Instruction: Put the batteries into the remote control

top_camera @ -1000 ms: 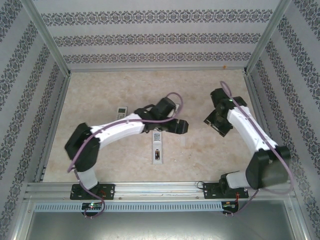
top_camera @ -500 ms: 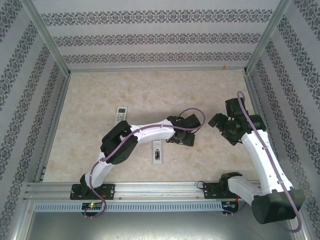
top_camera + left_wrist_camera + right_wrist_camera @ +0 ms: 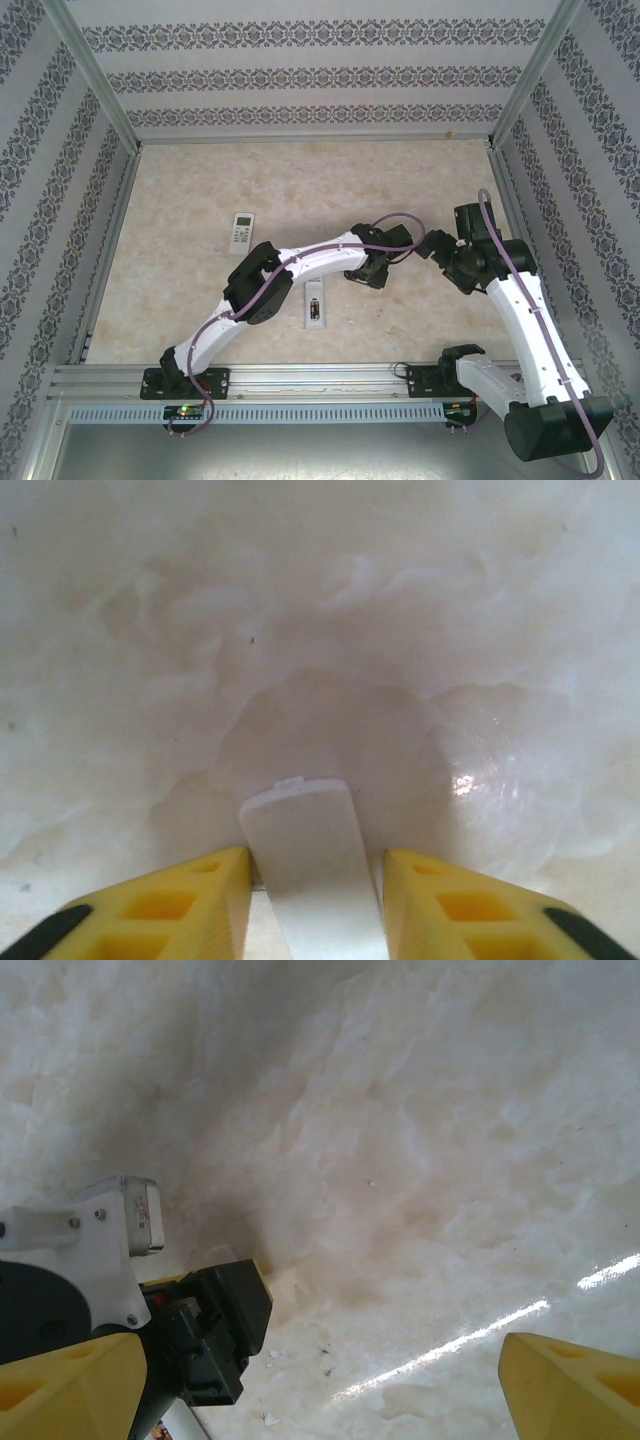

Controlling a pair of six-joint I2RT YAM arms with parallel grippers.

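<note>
The marble-patterned table (image 3: 200,190) carries everything. The left arm (image 3: 310,258) reaches from its base at the near edge out to the middle of the table, bending right. The right arm (image 3: 520,310) comes in from the right edge, its end just beside the left arm's end.

The left jaws are drawn in narrow and pinch a white battery cover (image 3: 308,865) by its long edges. Its yellow fingers (image 3: 190,900) sit tight on either side, and the cover's tabbed end pokes out past the fingertips. Whether the cover rests on the table or is lifted off it cannot be told.

The right jaws are spread wide, with one yellow finger (image 3: 70,1380) at each lower corner of the right wrist view. Between them is bare table, and they hold and touch nothing.

The remote control (image 3: 314,303) lies flat close to the near edge, about midway along it, just left of the left jaws. Its long axis runs from the near edge toward the far edge. Its battery compartment is open at the nearer half, and a dark battery (image 3: 315,311) with a reddish band sits inside; how many are there cannot be told.

A shorter remote with a display window (image 3: 241,229) lies farther from the near edge, left of the middle and well apart from both jaws.
</note>
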